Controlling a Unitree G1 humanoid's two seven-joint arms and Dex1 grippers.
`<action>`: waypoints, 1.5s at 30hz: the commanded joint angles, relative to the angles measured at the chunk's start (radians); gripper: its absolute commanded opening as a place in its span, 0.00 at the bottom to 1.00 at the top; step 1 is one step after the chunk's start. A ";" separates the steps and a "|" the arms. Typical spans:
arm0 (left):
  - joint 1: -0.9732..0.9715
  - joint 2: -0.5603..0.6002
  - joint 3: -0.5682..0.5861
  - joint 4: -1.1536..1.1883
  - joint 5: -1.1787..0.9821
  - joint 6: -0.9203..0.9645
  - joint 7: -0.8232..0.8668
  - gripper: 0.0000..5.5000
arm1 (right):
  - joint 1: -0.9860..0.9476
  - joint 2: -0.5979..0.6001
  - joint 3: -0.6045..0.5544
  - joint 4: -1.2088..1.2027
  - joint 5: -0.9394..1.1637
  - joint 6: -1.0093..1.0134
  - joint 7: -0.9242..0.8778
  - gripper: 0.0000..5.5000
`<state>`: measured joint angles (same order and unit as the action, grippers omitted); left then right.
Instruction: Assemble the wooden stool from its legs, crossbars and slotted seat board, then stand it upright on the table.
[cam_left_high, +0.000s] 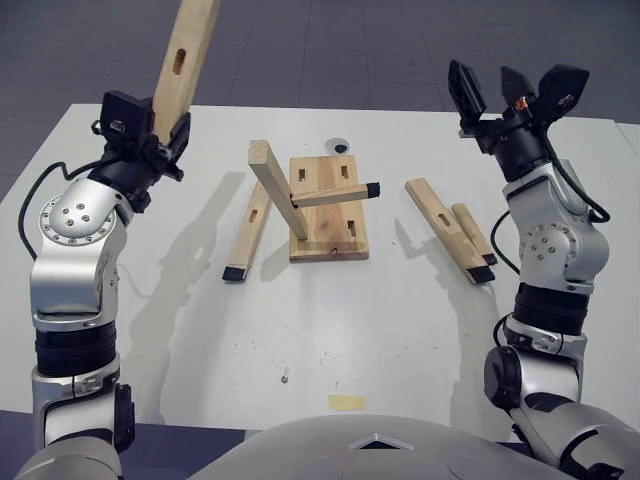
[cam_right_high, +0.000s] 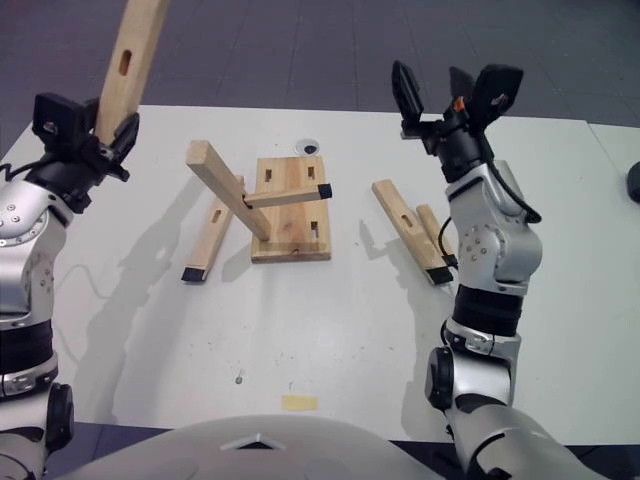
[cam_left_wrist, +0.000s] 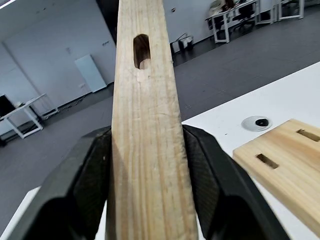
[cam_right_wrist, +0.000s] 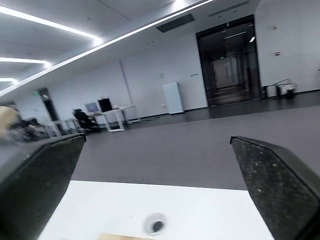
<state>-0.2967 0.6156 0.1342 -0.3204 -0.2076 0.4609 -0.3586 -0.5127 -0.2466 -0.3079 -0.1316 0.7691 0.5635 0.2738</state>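
Wooden stool (cam_left_high: 330, 240): part-built, 1 leg (cam_left_high: 278, 188) + crossbar (cam_left_high: 335, 196) in seat board (cam_left_high: 325, 170). My left tool (cam_left_high: 165, 130) pinches 2nd leg (cam_left_high: 185, 55); right tool (cam_left_high: 512, 90) spread. 3 pcs (cam_left_high: 440, 222) loose on desk (cam_left_high: 400, 330).

Both head eyes look forward and down over the table (cam_left_high: 200, 330), slightly offset sideways, sharing the seat board (cam_left_high: 335, 235). The left wrist camera sits close against the leg (cam_left_wrist: 150, 150). The right wrist camera looks outward between the spread jaws of the right gripper (cam_right_wrist: 157, 140). Both catch the grommet (cam_left_wrist: 256, 122).

- Brightly, evenly lit from ceiling light strips (cam_right_wrist: 50, 24) overhead.
- Softly shadowed on the white table (cam_left_high: 400, 330), to the left of the upright leg (cam_left_high: 277, 188).
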 joint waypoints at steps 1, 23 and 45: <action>-0.076 0.033 -0.133 -0.081 0.036 -0.097 -0.135 0.38 | -0.051 0.118 -0.022 -0.064 0.417 0.229 -0.092 0.98; -0.105 -0.042 -0.246 -0.122 0.032 -0.100 -0.235 0.38 | -0.160 0.272 -0.035 0.076 0.598 0.151 -0.204 0.67; -0.097 -0.051 -0.267 -0.163 0.071 -0.075 -0.233 0.38 | -0.070 0.250 0.020 0.021 0.565 0.125 -0.268 0.19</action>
<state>-0.3923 0.5564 -0.1289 -0.4780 -0.1577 0.3852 -0.5855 -0.6009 0.0113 -0.2940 -0.1002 1.3541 0.6937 0.0167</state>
